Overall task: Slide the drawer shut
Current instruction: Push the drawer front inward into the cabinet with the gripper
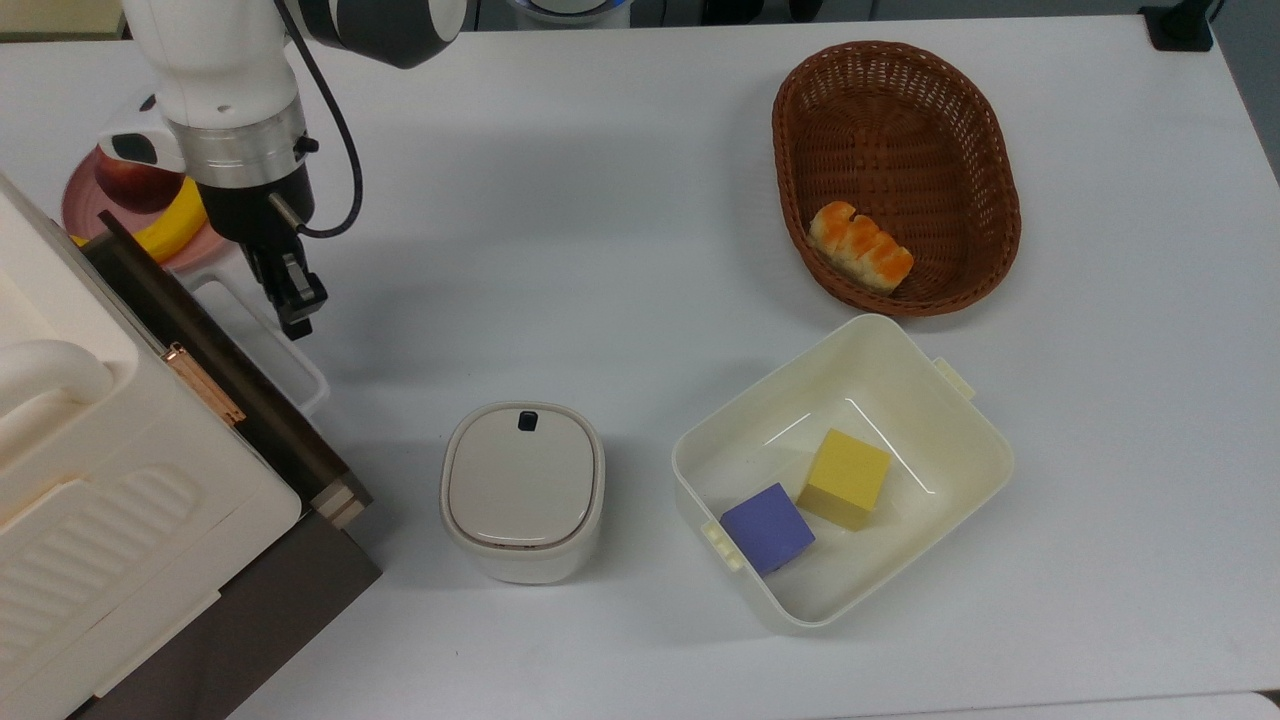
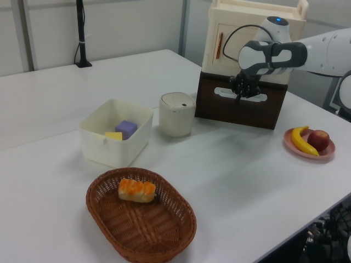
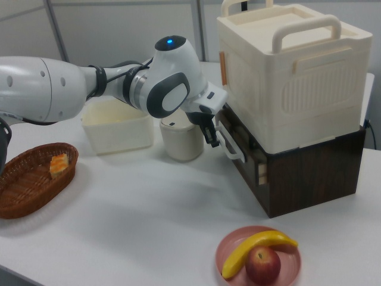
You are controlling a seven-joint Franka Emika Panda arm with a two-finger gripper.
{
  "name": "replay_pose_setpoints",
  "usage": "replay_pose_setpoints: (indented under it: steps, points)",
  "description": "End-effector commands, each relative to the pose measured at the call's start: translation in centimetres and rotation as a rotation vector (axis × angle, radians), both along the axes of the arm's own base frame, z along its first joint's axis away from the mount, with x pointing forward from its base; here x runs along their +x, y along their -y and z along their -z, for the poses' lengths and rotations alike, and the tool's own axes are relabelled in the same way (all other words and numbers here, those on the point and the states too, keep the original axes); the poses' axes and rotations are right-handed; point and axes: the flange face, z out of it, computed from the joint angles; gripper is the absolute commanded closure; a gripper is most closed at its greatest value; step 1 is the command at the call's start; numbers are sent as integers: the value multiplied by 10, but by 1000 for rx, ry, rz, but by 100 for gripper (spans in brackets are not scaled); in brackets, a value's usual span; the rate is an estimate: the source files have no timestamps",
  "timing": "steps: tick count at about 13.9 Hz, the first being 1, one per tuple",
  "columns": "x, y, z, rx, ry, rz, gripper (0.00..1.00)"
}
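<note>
The drawer (image 1: 236,378) has a dark brown front panel and a white loop handle (image 1: 262,343). It sits in the dark base under the cream cabinet (image 1: 90,510) and stands out only a narrow strip past it. In the top view my gripper (image 1: 297,318) is shut and points down, resting against the handle's outer bar at its upper end. The left view shows the gripper (image 2: 242,95) against the drawer front (image 2: 274,98). In the right view the gripper (image 3: 211,137) touches the handle (image 3: 230,147), and the drawer (image 3: 249,158) is nearly flush.
A white lidded canister (image 1: 522,492) stands just right of the drawer's corner in the top view. Further right sits a cream tub (image 1: 968,442) holding a purple and a yellow block. A wicker basket (image 1: 1008,205) with bread lies at the top right. A pink plate (image 1: 76,205) with apple and banana sits behind the gripper.
</note>
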Motion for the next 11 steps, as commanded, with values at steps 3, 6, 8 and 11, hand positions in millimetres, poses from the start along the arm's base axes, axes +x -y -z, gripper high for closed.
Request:
replay_pose_setpoints:
  steps: [3,6,8,11]
  points:
    - [3,16,0,-29,35,8,100]
    - [7,28,-3,-35,48,26,100]
    - [6,32,-1,-35,46,29,100]
    - [6,32,-1,-34,46,29,100]
